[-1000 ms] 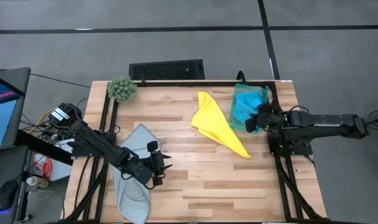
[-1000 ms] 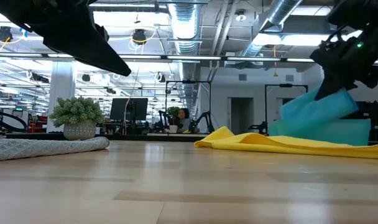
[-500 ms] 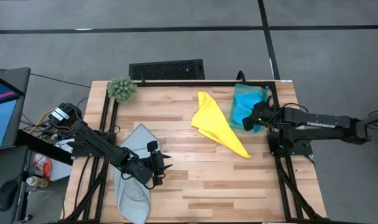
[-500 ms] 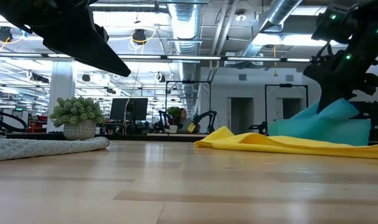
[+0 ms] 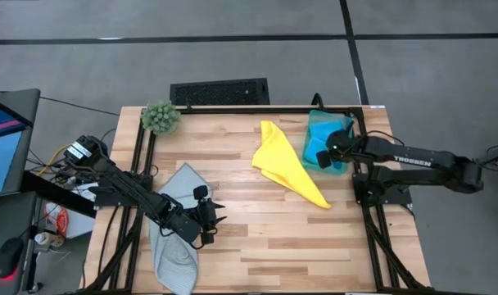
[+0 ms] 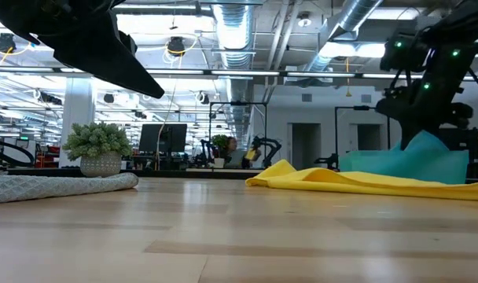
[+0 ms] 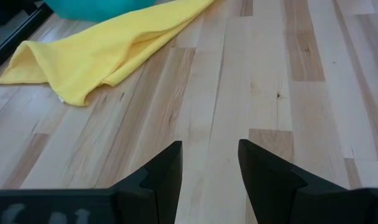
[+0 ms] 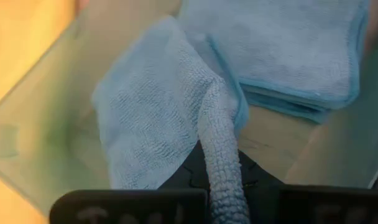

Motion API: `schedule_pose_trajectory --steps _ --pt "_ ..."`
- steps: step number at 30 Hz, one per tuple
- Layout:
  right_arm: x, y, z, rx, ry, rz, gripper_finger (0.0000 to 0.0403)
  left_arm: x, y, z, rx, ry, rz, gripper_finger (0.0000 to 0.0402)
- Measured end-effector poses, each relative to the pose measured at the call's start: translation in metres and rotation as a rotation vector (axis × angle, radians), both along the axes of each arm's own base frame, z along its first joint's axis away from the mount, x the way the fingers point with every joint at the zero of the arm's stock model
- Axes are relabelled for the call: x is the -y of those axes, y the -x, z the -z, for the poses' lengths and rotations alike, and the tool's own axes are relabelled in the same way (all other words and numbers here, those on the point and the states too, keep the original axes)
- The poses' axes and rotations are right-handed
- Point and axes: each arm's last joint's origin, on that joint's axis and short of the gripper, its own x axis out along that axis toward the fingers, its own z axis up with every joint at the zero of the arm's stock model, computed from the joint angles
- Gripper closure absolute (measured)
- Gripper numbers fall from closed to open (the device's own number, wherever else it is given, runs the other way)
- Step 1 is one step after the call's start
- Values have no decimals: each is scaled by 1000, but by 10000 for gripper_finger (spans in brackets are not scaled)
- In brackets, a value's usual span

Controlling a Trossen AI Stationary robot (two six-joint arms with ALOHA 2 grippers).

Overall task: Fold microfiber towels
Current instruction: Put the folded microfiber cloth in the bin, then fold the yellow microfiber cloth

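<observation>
My right gripper (image 5: 324, 153) is shut on a bright blue towel (image 8: 158, 106) at the table's far right. It is low over a teal green bin (image 5: 341, 124). A second blue towel (image 8: 288, 50) lies folded beside it in the teal bin. A yellow towel (image 5: 286, 164) lies crumpled and flat in the middle right. A pale grey towel (image 5: 174, 233) lies flat at the near left. My left gripper (image 5: 216, 215) is open and empty beside the grey towel, over bare wood (image 7: 209, 163). My right gripper pinches a bunched fold of the blue towel (image 8: 221, 168) between its two fingers. The fold runs up between the fingers as a narrow ridge. The rest of the towel spreads out ahead of the fingers and rests in the teal bin, slack.
A fuzzy green plant (image 5: 160, 117) stands at the far left corner. A black grid block (image 5: 219, 90) lies beyond the far edge. Black frame rails (image 5: 372, 221) run along the table's sides. Bare wood (image 5: 273, 238) lies between the grey and yellow towels.
My right gripper has gone down and toward the table's left, staying shut on the blue towel. The towel, lifted above the teal bin a second ago, has sunk and now lies mostly in it.
</observation>
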Motion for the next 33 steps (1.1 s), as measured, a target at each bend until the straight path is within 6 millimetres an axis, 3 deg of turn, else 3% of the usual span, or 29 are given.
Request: schedule_pose_trajectory --steps 3,11,17,25,29,33 --pt "4 -1 3 -14 -7 19 359 0 0 0 0 0 -1 251" --pt "9 -3 9 -60 -24 37 238 0 0 0 2 8 -5 251" --pt "16 -4 -6 -59 0 79 175 0 0 0 2 9 -7 251" --pt "16 -5 -36 -99 11 100 188 0 0 0 6 20 -14 251" --pt "6 -9 -35 -81 -44 47 220 0 0 0 5 20 -14 251" --pt "1 -12 -18 -144 -68 59 256 -1 0 0 12 11 -26 251"
